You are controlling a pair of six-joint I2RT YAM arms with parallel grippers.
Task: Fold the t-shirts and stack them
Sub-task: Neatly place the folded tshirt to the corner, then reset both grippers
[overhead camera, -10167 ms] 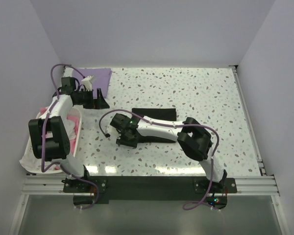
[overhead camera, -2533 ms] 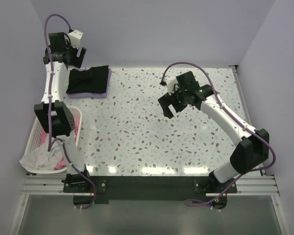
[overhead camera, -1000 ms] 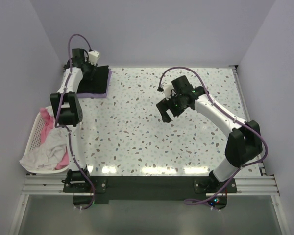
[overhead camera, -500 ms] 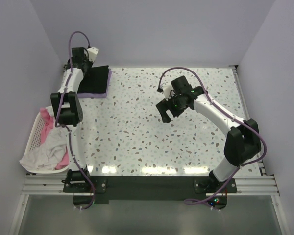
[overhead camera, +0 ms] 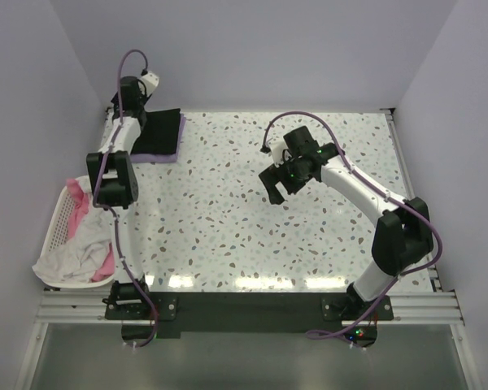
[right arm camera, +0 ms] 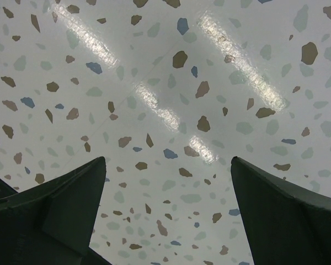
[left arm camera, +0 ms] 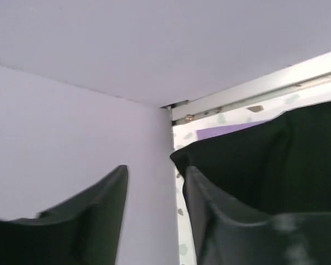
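A folded black t-shirt [overhead camera: 159, 132] lies on a flat lavender t-shirt [overhead camera: 164, 156] at the table's back left corner. My left gripper [overhead camera: 128, 99] hangs just beyond the stack's back left corner, by the wall. In the left wrist view that gripper [left arm camera: 154, 179] is open, only wall showing between its fingers; the black t-shirt [left arm camera: 265, 160] sits to the right, with a strip of lavender t-shirt [left arm camera: 223, 131] behind it. My right gripper [overhead camera: 275, 184] hovers over the middle of the table. It [right arm camera: 168, 165] stands wide open over bare speckled tabletop.
A white lattice basket [overhead camera: 58, 221] holding white and pink cloth [overhead camera: 75, 250] stands at the left edge near the left arm's base. Walls close in the back and the left. A metal rail [overhead camera: 411, 187] runs along the right edge of the table.
My left gripper has come off the black t-shirt's back left corner and drawn back toward the wall, jaws now apart. The right arm has risen and moved toward the back right.
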